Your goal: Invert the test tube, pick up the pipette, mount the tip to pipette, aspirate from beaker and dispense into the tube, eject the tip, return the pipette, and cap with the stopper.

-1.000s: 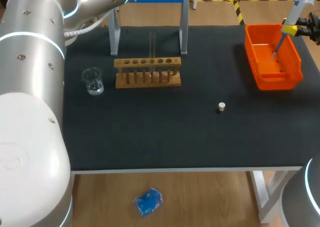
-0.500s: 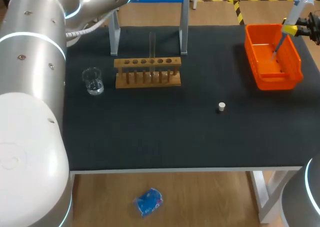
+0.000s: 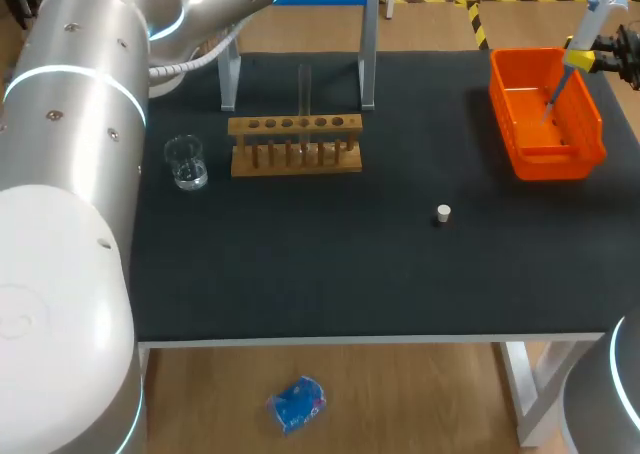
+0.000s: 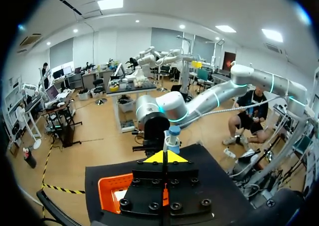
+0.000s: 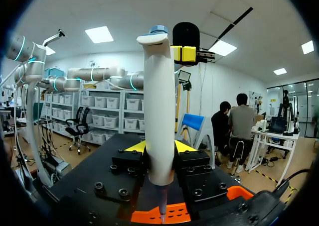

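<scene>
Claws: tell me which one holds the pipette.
The right claw, shut on the white pipette over the orange bin; the left claw is shut and empty.

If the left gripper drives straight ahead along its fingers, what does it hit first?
Most likely the pipette, held in the right gripper over the orange bin; its blue top sits right ahead of the left gripper. How far off it is, the views do not show.

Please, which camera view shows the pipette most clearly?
The right wrist view: the pipette stands close, clamped in the right gripper. The head view shows it small, at the orange bin; the left wrist view, only its top, ahead of the left fingertips.
</scene>
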